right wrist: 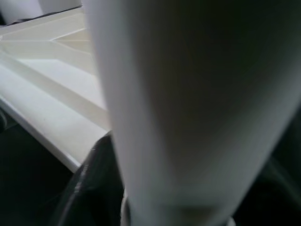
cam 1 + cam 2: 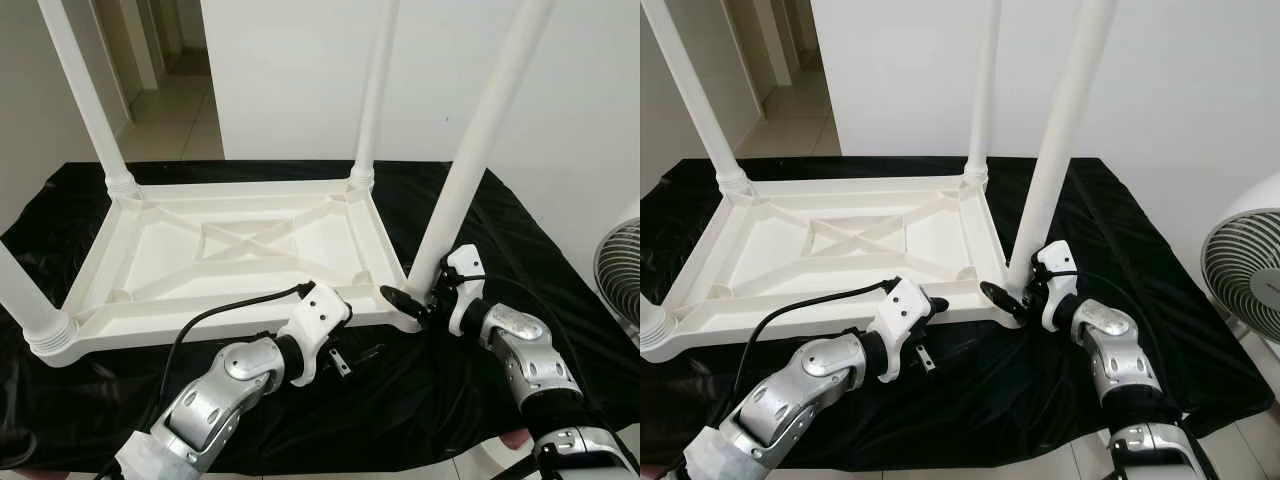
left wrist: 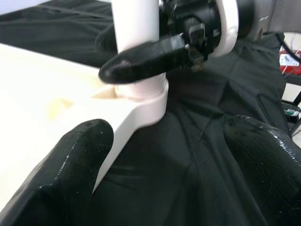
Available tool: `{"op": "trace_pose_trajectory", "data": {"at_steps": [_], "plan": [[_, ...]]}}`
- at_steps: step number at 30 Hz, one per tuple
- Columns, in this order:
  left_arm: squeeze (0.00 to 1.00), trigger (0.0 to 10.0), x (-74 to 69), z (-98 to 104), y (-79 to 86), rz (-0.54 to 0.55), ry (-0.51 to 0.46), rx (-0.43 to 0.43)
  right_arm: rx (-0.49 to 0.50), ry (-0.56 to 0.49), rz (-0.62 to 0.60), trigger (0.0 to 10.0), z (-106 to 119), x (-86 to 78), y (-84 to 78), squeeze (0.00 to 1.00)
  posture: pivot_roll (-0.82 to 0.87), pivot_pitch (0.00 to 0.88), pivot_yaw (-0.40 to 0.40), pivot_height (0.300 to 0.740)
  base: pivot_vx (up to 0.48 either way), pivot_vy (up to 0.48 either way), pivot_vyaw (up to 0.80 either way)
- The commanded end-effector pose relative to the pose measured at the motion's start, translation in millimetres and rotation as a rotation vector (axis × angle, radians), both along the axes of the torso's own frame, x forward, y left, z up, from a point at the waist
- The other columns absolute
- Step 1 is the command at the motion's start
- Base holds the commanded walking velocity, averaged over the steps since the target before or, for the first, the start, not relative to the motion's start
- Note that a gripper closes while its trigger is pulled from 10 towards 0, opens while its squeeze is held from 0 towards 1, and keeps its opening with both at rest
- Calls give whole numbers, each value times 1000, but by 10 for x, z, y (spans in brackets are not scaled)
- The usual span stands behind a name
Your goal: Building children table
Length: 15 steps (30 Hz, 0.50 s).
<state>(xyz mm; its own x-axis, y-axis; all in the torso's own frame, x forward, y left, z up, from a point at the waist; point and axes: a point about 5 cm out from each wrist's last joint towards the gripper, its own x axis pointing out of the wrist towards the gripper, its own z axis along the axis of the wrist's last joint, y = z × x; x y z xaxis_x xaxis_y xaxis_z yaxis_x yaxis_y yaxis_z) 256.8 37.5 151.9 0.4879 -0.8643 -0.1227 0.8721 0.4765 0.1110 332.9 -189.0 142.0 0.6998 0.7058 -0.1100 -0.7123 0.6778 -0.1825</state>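
The tabletop [image 2: 230,250] lies upside down on a black cloth [image 2: 450,400]. My right gripper [image 2: 412,300] clasps the near-right leg [image 2: 470,160] at its socket; I should twist it squarely home. My left gripper [image 2: 345,350] hovers open beside the rim.

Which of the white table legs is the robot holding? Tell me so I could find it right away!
Find the white table top lying upside down on the black cloth, with a leg at each corner. Go to the near corner on the robot's right side. The leg standing there is the one with the right end effector closed around its base; no other leg is held.
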Motion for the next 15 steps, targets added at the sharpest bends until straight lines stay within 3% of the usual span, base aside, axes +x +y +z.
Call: {"op": "trace_pose_trajectory", "data": {"at_steps": [1,11,15], "plan": [[0,10000,-19,-1,12,-40,17,4,-2,5,68,0,-28,-13,101,0,16,0,-29,740,0,0,0],[0,10000,-25,-15,-8,-67,22,12,58,-2,35,0,-119,-183,68,0,10,0,-24,740,0,0,0],[0,10000,-17,-9,-35,-75,23,8,68,-27,-101,0,-115,-217,24,0,-41,9,-6,740,0,0,0]]}}
